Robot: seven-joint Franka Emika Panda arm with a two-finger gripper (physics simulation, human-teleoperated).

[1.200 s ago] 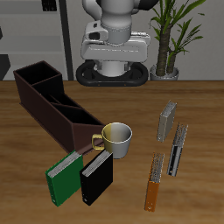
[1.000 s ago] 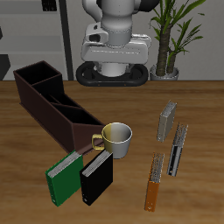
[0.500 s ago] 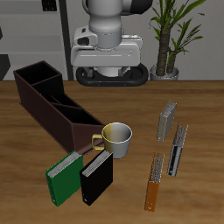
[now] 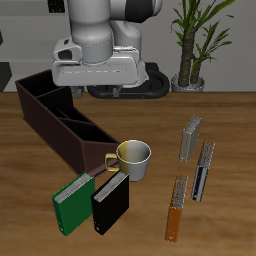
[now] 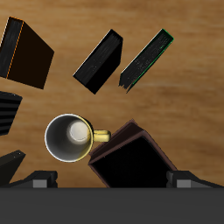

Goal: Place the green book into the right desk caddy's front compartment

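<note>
Hand [image 4: 100,92] above the right desk caddy [image 4: 60,120]: fingers wide open, nothing held. Green book [image 4: 73,203] lay untouched on counter [image 4: 230,130].

We took this for an office or study corner, rendered in simulation. What told us so was the wooden table [image 4: 230,110] laid out like a desk: a long dark brown right desk caddy [image 4: 58,122] with inner dividers, and several books lying about, among them the green book [image 4: 72,203] beside a black book [image 4: 111,203], with more books [image 4: 191,139] farther across. A white mug [image 4: 133,159] with a yellow handle stood near the caddy's end. Behind the table we saw a potted plant [image 4: 198,35] against a grey wall, the sort of greenery kept in a workroom.
</note>
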